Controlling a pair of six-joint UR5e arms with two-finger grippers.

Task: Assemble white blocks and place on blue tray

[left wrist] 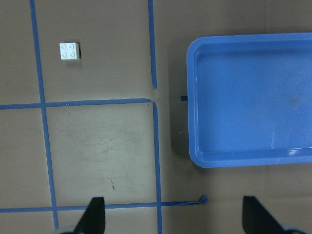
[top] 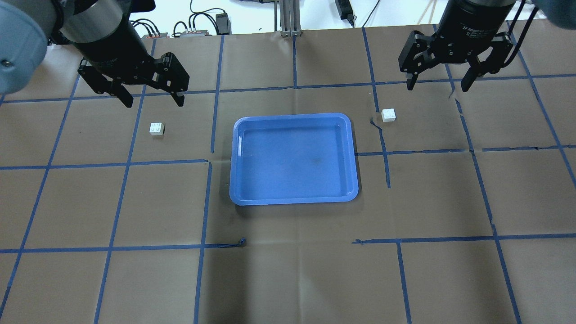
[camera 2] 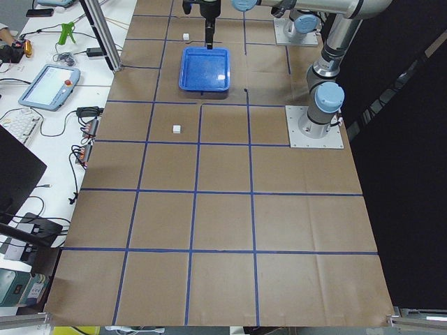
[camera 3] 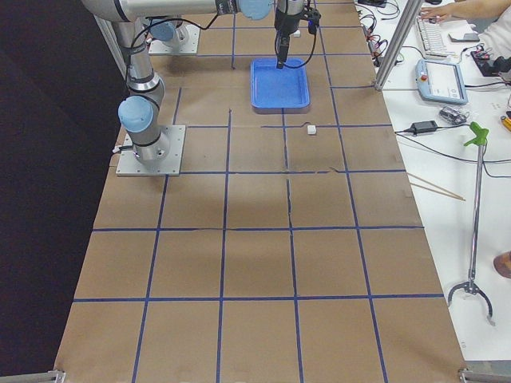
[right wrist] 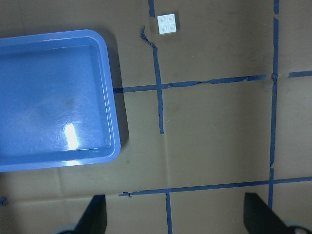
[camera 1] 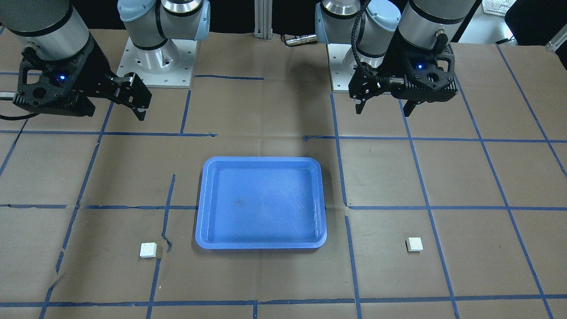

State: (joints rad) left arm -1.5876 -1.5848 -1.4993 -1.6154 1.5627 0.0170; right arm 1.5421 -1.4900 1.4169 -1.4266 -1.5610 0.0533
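Note:
The blue tray (top: pixel 292 157) lies empty at mid-table; it also shows in the front view (camera 1: pixel 261 201). One white block (top: pixel 156 128) sits studs up to the tray's left, seen in the left wrist view (left wrist: pixel 69 50) and the front view (camera 1: pixel 414 244). The other white block (top: pixel 388 114) sits to the tray's right, seen in the right wrist view (right wrist: pixel 167 24) and the front view (camera 1: pixel 148 250). My left gripper (top: pixel 153 101) hangs open and empty above the table, nearer me than its block. My right gripper (top: pixel 437 86) hangs open and empty nearer me than its block and right of it.
Brown paper with a blue tape grid (top: pixel 211 135) covers the table. The two arm bases (camera 1: pixel 155 62) (camera 1: pixel 350 66) stand at the robot's edge. An aluminium post (top: pixel 288 18) and cables sit at the far edge. A bench with a teach pendant (camera 2: pixel 49 84) stands along the table's far side.

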